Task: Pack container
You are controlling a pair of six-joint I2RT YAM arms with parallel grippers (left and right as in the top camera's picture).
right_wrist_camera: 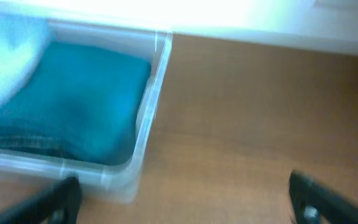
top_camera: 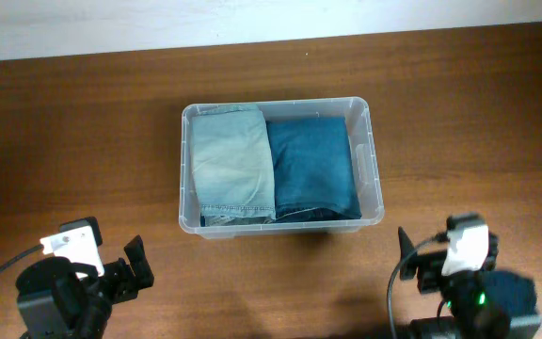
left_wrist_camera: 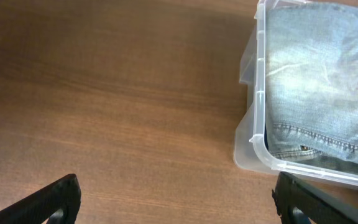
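The clear plastic container [top_camera: 373, 160] stands at the middle of the wooden table. Inside lie folded light-blue jeans [top_camera: 231, 165] on the left and folded dark-blue jeans [top_camera: 312, 168] on the right. My left gripper [top_camera: 132, 266] is open and empty at the front left, away from the container. My right gripper [top_camera: 417, 254] is open and empty at the front right. The left wrist view shows the container's corner [left_wrist_camera: 253, 146] and the light jeans [left_wrist_camera: 316, 81]. The blurred right wrist view shows the container's corner [right_wrist_camera: 145, 140] and the dark jeans [right_wrist_camera: 73, 106].
A white wall edge [top_camera: 252, 19] runs along the table's far side. Bare wood surrounds the container on all sides.
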